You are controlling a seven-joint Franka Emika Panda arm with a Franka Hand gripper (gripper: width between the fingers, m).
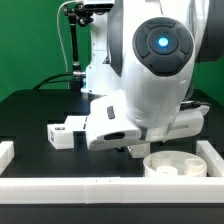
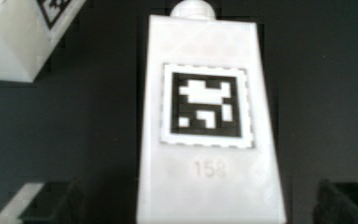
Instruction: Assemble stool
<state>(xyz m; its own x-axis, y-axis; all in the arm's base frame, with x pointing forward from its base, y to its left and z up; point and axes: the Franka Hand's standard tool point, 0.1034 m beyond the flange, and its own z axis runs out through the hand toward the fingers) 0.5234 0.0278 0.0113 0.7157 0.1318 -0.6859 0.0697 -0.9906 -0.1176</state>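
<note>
Fingers (image 2: 34,205) are spread wide and hold nothing, one on each side of the leg (image 2: 202,110) lying on the counter (image 2: 105,150). The seat (image 1: 170,162) rests toward the exterior view's right. Risk: off-centre closure may twist the leg, or push it against a second leg (image 2: 16,40) nearby

One seat (image 1: 168,163) — three legs (image 2: 202,120).
</note>
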